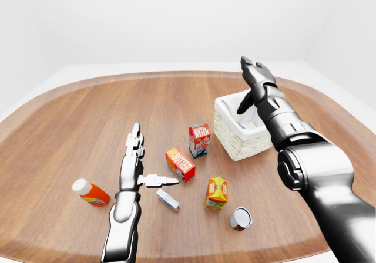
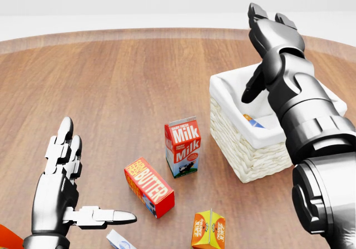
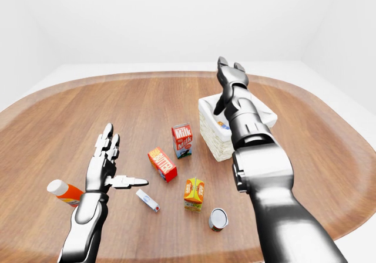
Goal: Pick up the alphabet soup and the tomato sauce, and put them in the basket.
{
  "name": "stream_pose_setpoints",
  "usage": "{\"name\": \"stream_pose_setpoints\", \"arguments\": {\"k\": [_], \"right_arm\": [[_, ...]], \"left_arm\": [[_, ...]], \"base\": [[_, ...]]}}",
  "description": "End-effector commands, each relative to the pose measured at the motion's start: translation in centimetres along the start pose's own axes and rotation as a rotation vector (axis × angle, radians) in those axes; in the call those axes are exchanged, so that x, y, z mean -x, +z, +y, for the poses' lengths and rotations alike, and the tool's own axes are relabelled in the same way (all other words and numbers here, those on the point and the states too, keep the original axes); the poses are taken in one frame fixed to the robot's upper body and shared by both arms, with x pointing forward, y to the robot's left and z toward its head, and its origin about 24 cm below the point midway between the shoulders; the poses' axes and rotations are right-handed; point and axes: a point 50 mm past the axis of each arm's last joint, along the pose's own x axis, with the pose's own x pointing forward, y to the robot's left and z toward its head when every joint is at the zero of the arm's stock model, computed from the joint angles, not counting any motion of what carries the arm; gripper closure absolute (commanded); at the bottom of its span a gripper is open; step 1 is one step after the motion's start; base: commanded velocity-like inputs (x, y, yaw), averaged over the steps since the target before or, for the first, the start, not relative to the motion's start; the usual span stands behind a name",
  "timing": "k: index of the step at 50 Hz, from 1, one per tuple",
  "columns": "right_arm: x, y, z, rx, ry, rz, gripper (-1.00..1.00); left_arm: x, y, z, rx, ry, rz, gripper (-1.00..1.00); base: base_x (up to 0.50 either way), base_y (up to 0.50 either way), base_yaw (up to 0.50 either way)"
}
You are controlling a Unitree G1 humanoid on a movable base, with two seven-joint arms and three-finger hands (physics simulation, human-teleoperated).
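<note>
Wooden table (image 1: 88, 110) carries the work. At lower left my left robot hand (image 1: 138, 157) is spread open, holding nothing. One can (image 1: 240, 218) lies near the bottom edge, label unreadable; I should approach from above. My right robot hand (image 1: 254, 84) hangs open and empty over the basket (image 1: 226, 131), where something already lies.

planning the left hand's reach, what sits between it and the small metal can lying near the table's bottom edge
In the left-eye view, a small white and blue flat packet and an orange juice carton lie between the open left hand and the metal can.
</note>
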Motion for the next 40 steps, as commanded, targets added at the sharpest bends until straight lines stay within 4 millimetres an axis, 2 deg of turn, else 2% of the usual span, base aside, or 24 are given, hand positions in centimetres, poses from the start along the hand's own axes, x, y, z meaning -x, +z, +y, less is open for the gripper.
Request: {"name": "stream_pose_setpoints", "arguments": {"k": [1, 13, 23, 40], "right_arm": [[0.0, 0.1, -0.3, -0.155, -0.022, 0.003, -1.0], [0.0, -0.1, -0.4, -0.257, -0.03, 0.011, -1.0], [0.0, 1.6, -0.8, -0.253, -0.037, -0.035, -1.0], [0.1, 1.1, -0.4, -0.331, -0.05, -0.022, -1.0]], "left_arm": [[0.0, 0.3, 0.2, 0.005, 0.014, -0.012, -1.0], [0.0, 0.3, 0.2, 0.005, 0.015, -0.012, -1.0], [0.0, 0.4, 0.3, 0.006, 0.019, -0.017, -1.0], [-0.1, 0.3, 0.2, 0.007, 0.02, -0.015, -1.0]], "base": [[0.0, 0.0, 0.0], [0.0, 0.0, 0.0], [0.0, 0.0, 0.0], [0.0, 0.0, 0.0]]}}
